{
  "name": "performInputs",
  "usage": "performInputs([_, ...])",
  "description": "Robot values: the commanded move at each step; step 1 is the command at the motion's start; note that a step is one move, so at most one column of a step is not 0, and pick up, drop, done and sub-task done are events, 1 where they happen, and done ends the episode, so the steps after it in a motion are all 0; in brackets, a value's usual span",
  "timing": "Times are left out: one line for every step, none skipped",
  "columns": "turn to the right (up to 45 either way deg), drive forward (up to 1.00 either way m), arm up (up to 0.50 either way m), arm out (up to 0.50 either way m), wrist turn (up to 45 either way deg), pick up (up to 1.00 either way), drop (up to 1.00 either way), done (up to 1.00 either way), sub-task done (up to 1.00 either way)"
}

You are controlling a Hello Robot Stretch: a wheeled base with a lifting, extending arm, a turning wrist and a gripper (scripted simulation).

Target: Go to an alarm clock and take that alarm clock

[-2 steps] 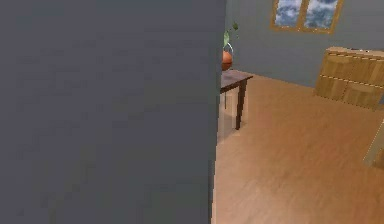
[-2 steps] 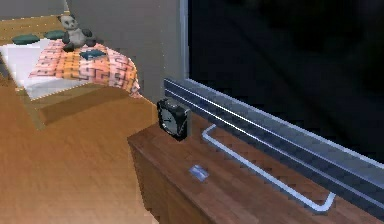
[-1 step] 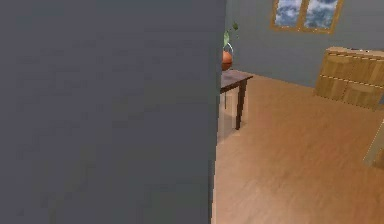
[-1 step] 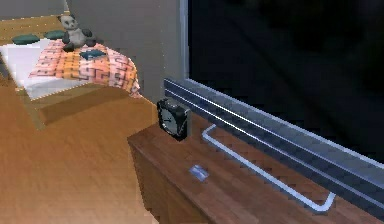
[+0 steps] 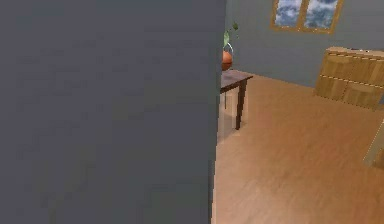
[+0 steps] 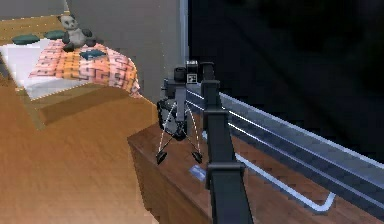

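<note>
Gripper (image 6: pixel 179 157) at the wooden top's (image 6: pixel 160 186) corner nearest the bed (image 6: pixel 75 68).
It holds nothing. Bluish blob (image 6: pixel 200 172), too small to confirm as the alarm clock, lies on the top just beside the arm (image 6: pixel 226 175).

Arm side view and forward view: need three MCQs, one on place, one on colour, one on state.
1. Where is the toy?
A) on the floor
B) on the bed
C) on a shelf

2. What colour is the pot on the table?
A) blue
B) white
C) red-orange

3. How does the blanket lie?
A) spread on the bed, hanging over its edge
B) rolled up
C) folded on the floor

Key:
1 B, the toy sits upright on the bedding.
2 C, the pot shows red-orange against the grey wall.
3 A, the blanket drapes down over the bed's right end.
</note>
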Motion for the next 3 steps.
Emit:
performInputs([0.0, 0.00, 0.00, 0.00, 45.0, 0.00, 0.00, 0.00, 0.00])
performInputs([0.0, 0.00, 0.00, 0.00, 45.0, 0.00, 0.00, 0.00, 0.00])
performInputs([0.0, 0.00, 0.00, 0.00, 45.0, 0.00, 0.00, 0.00, 0.00])
